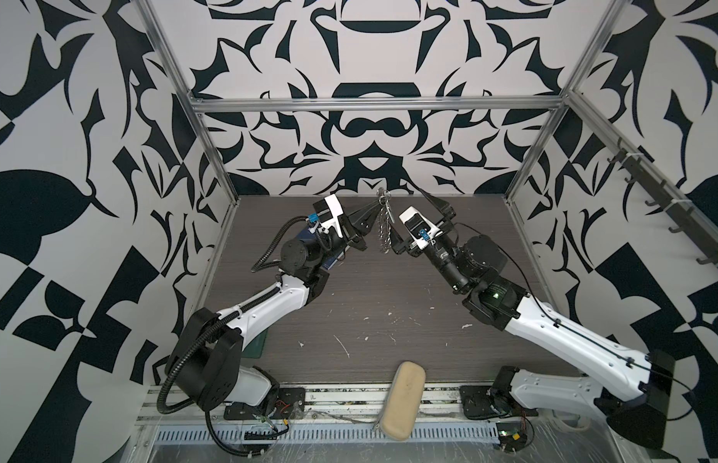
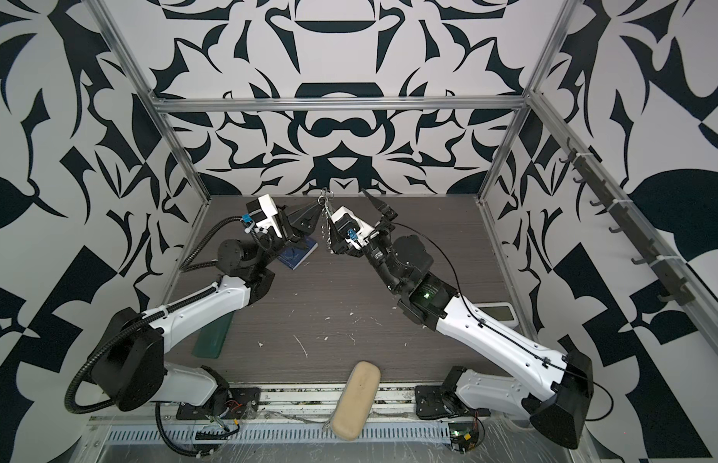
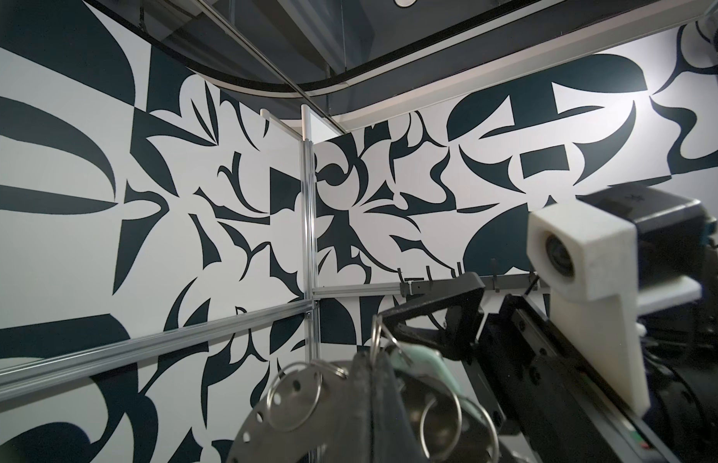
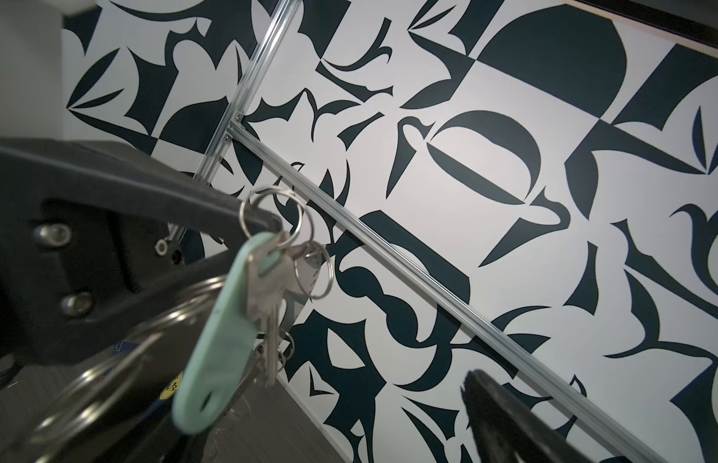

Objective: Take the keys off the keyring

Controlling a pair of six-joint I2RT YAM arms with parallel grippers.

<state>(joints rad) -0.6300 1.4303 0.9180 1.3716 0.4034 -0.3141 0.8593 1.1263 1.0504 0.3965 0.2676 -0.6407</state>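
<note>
Left wrist view: left jaws pinch the keyring (image 3: 249, 425), right jaws spread apart.

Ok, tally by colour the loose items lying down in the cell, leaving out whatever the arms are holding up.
Beige: 1, the case
Dark blue: 1, the booklet
Green: 1, the block
White: 1, the device, partly hidden behind an arm
Total: 4

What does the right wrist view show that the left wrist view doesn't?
Only the right wrist view: the silver key hanging full-length, and a strip of table. Only the left wrist view: the keyring showing its flat face with rim holes, and the right arm's camera. Both: the mint-green tag and wire split rings.
</note>
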